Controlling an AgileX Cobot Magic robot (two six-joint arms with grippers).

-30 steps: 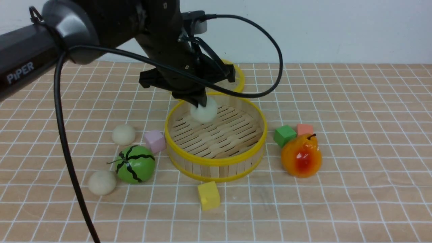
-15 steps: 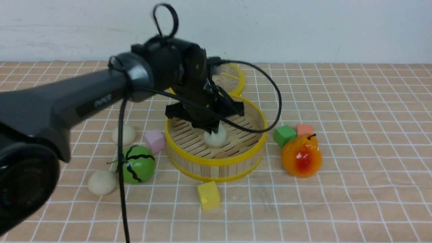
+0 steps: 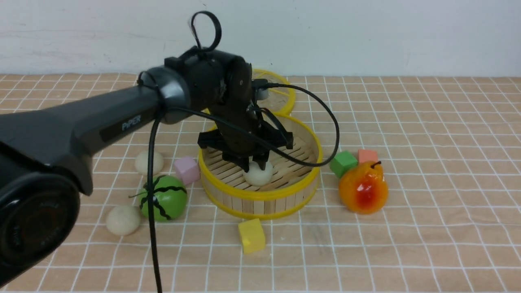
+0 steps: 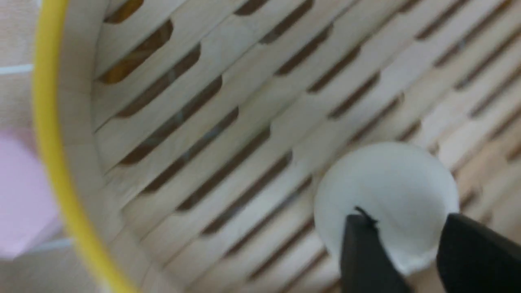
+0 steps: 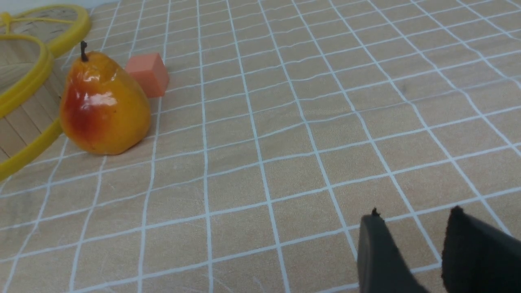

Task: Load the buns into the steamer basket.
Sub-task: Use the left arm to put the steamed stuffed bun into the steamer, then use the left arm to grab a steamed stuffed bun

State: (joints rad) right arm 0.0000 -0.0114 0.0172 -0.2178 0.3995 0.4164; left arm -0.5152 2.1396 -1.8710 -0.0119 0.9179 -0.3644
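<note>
There, bun in basket (left jaws parted).

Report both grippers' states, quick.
Left gripper: open, poised at the bun lying in the steamer basket.
Right gripper: open, empty.

The front camera looks forward and slightly down over the table to the far wall. The left wrist camera sits very close above the basket floor. The right wrist camera looks low across the table's right side, sharing the pear and basket rim with the front view.
</note>
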